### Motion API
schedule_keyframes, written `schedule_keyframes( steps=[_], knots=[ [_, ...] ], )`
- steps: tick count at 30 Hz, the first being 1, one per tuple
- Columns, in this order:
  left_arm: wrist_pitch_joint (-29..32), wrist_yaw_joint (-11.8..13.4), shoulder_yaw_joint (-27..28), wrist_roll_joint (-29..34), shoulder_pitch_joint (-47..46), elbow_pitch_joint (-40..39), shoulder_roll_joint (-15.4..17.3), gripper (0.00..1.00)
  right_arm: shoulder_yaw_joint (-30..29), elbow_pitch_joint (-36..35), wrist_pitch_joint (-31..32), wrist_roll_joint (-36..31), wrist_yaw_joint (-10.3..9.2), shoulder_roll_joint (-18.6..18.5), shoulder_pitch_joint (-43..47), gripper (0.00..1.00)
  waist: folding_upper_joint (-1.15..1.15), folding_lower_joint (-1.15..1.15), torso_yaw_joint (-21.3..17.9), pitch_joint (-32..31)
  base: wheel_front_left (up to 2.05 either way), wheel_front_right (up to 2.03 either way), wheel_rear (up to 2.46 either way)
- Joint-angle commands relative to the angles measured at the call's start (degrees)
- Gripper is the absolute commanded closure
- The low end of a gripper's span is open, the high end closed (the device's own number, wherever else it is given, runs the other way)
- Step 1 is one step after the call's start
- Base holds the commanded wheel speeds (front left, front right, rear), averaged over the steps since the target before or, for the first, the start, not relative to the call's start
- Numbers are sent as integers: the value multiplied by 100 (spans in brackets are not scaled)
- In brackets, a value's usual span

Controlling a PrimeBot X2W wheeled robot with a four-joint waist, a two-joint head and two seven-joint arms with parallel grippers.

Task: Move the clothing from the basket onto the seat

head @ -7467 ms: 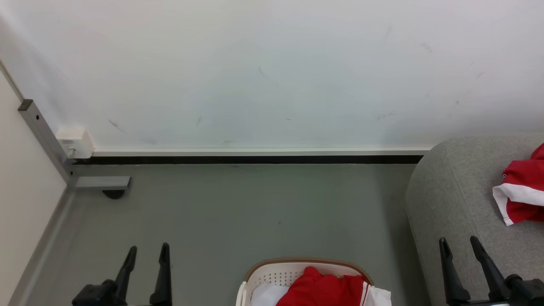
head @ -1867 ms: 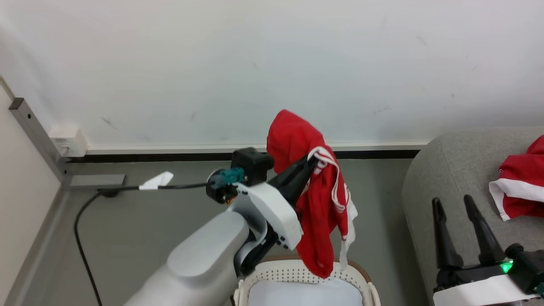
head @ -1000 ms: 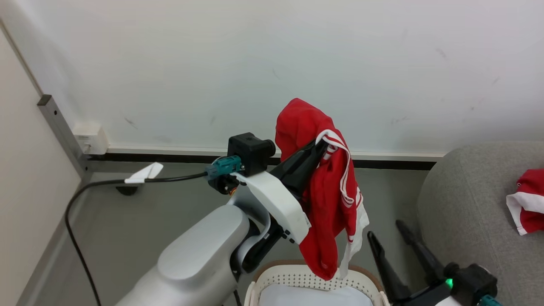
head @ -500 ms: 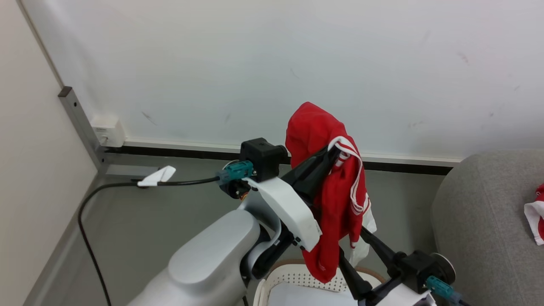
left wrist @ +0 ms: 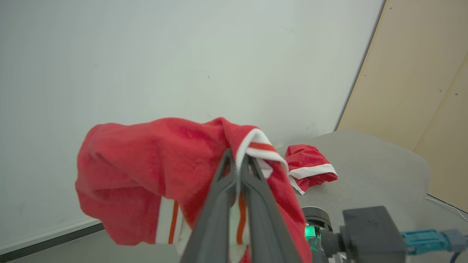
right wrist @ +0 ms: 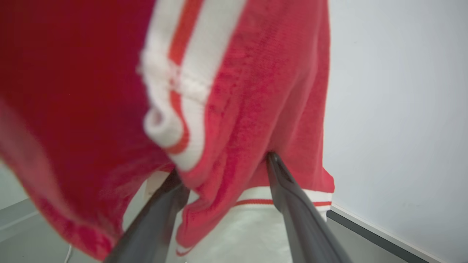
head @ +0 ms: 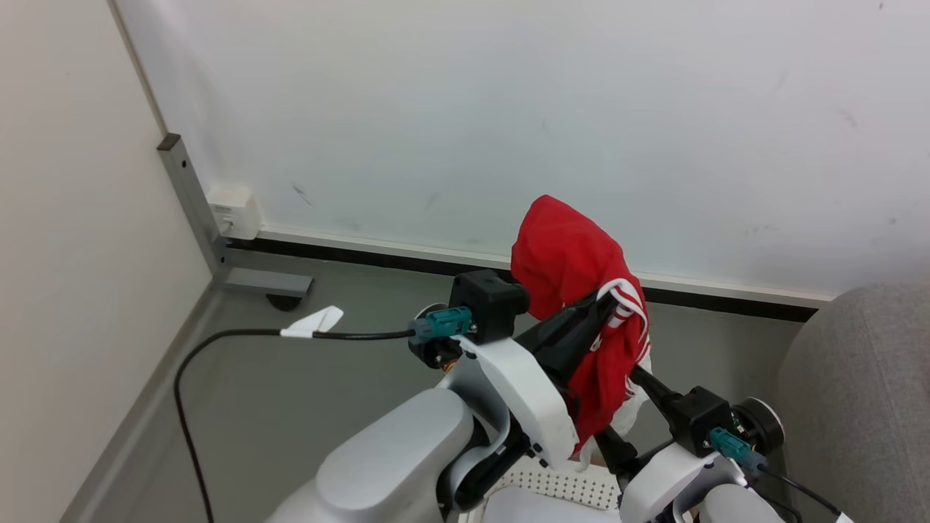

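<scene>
A bright red garment [head: 570, 269] with white stripes hangs in the air above the cream basket [head: 552, 481], whose perforated wall shows at the bottom edge. My left gripper [head: 607, 301] is shut on its striped band, and the closed fingertips [left wrist: 237, 160] pinch the white trim of the garment [left wrist: 146, 164]. My right gripper [right wrist: 223, 168] stands open, with a hanging fold of the garment [right wrist: 248, 91] between its spread fingers. In the head view the right gripper [head: 617, 407] reaches into the cloth from below. A second red garment [left wrist: 309, 166] lies on the grey seat [left wrist: 376, 175].
The grey seat [head: 864, 407] rises at the right. A white wall and dark skirting run behind, and a grey metal post [head: 192, 200] stands in the left corner. A black cable [head: 240, 338] trails over the grey floor from my left wrist.
The head camera has swung left, sliding the seat toward the right edge. My right gripper has moved from beside the seat to the hanging garment's lower part. The left gripper still holds the garment.
</scene>
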Motion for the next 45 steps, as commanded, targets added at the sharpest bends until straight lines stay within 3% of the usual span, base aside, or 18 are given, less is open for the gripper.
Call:
schedule_keyframes(
  steps=[1, 2, 3, 5, 15, 25, 26, 27, 28, 29, 30, 45],
  knots=[
    [21, -14, -2, -55, 55, 7, -12, 100, -15, 41, 5, -12, -13, -8, -108, 0, 0, 0, 25, -10, 0, 0, 0],
    [21, -13, -10, -62, 63, 13, -19, 100, -18, 86, 5, -13, -13, 2, -127, 9, 0, 0, 40, -15, 0, 0, 0],
    [19, -13, -21, -66, 69, 18, -24, 100, -4, 116, 5, 4, -13, 15, -147, 53, 0, 0, 55, -20, 0, 0, 0],
    [24, -10, -37, -74, 77, 32, -28, 100, 1, 123, 5, 42, -13, 36, -185, 100, 0, 0, 75, -30, 0, 0, 0],
    [-23, 34, -16, -104, 148, 101, 50, 100, -122, -97, 4, 194, -13, 24, 25, 100, 0, 0, 13, -8, 0, 0, 0],
    [-105, 72, -33, -146, 299, 165, 116, 100, -670, -887, 2, 420, -13, -195, 494, 100, 0, 0, -261, 84, 0, 0, 0],
    [-99, 59, -59, -137, 303, 161, 117, 93, -727, -936, 2, 449, -13, -223, 526, 100, 0, 0, -303, 96, 0, 0, 0],
    [-93, 43, -92, -129, 315, 149, 116, 66, -783, -987, 2, 475, -13, -245, 548, 100, 0, 0, -353, 110, 0, 0, 0],
    [-104, 18, -119, -118, 330, 131, 116, 51, -841, -1043, 2, 486, -13, -282, 557, 100, 0, 0, -406, 125, 0, 0, 0],
    [-120, -1, -142, -103, 347, 113, 114, 21, -914, -1095, 2, 485, -13, -314, 570, 100, 0, 0, -458, 138, 0, 0, 0],
    [-120, -8, -172, -90, 363, 92, 114, 1, -985, -1139, 2, 472, -13, -328, 588, 100, 0, 0, -515, 151, 0, 0, 0],
    [-270, -43, -446, 114, 543, -253, 287, 0, -2185, -1813, 2, 363, -13, -645, 882, 100, 0, 0, -1739, 323, 0, 0, 0]
  ],
)
